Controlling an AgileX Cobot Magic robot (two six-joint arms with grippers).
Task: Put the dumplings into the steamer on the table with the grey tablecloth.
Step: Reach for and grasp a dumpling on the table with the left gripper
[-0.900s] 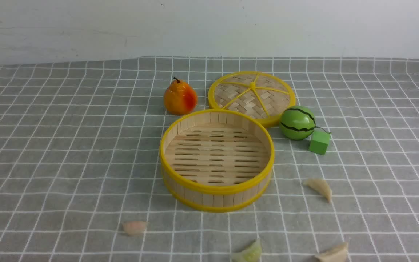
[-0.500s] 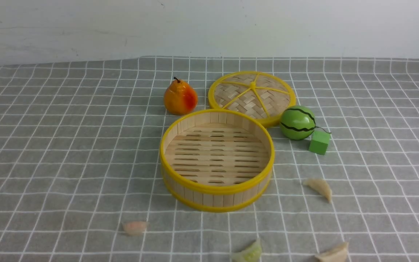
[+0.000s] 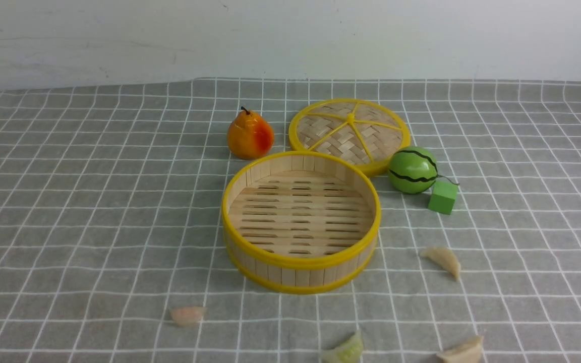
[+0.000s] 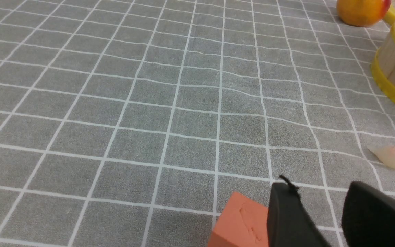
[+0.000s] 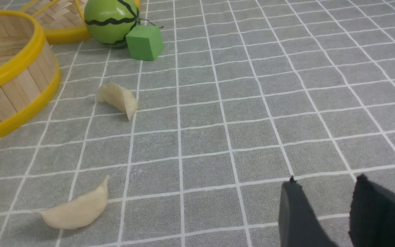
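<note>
The bamboo steamer (image 3: 300, 222) with yellow rims stands empty in the middle of the grey tablecloth (image 3: 68, 201). Around its near side lie the dumplings: a pale pink one (image 3: 187, 315), a pale green one (image 3: 343, 350), and two cream-white ones (image 3: 443, 259) (image 3: 463, 350). Neither arm shows in the front view. My left gripper (image 4: 321, 187) is open over bare cloth, with the pink dumpling (image 4: 394, 156) a little way off. My right gripper (image 5: 326, 180) is open too, nothing between its fingers; the cream dumplings (image 5: 117, 97) (image 5: 77, 209) lie apart from it, towards the steamer (image 5: 9, 72).
Behind the steamer sit an orange pear (image 3: 249, 135), the flat woven lid (image 3: 349, 133), a green watermelon ball (image 3: 412, 170) and a green cube (image 3: 442, 196). An orange block (image 4: 242, 223) lies beside the left gripper's finger. A white wall bounds the table's far edge.
</note>
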